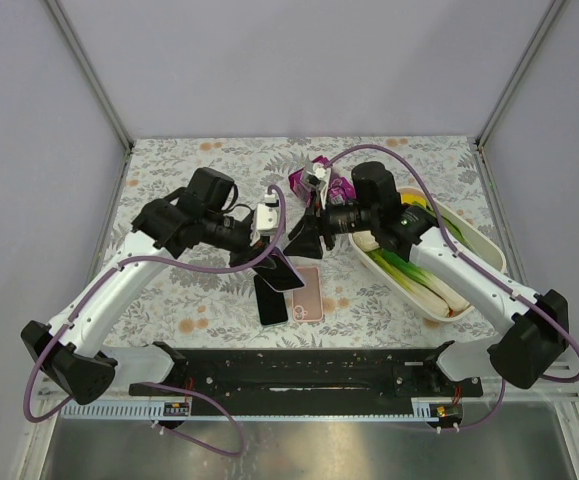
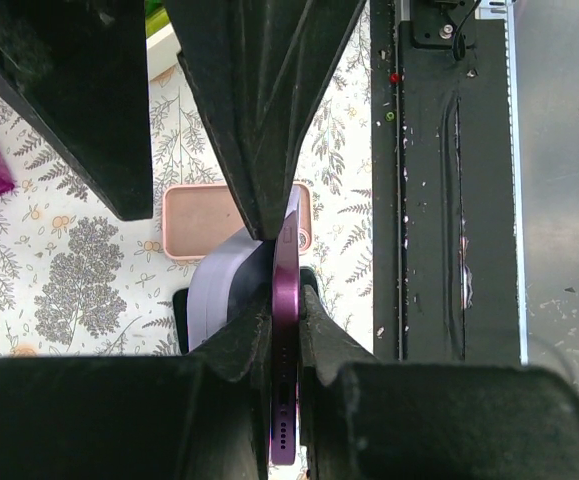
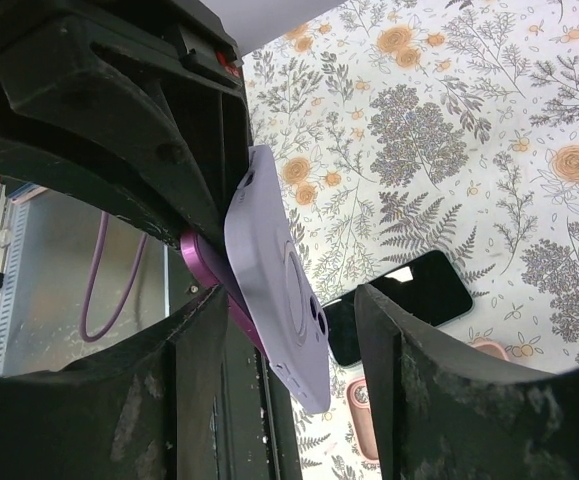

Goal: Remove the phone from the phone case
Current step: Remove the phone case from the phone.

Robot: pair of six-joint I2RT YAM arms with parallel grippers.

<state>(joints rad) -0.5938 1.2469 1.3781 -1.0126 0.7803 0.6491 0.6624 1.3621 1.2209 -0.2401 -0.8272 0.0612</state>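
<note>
My left gripper (image 2: 285,310) is clamped on the purple phone (image 2: 286,240), held edge-on above mid-table. My right gripper (image 3: 289,300) stands parted either side of the lilac case (image 3: 269,230), which hangs half off the phone.

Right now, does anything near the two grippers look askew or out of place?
Yes: the lavender case hangs askew, peeled partly off the purple phone, which the left gripper clamps by its flat faces.
</note>
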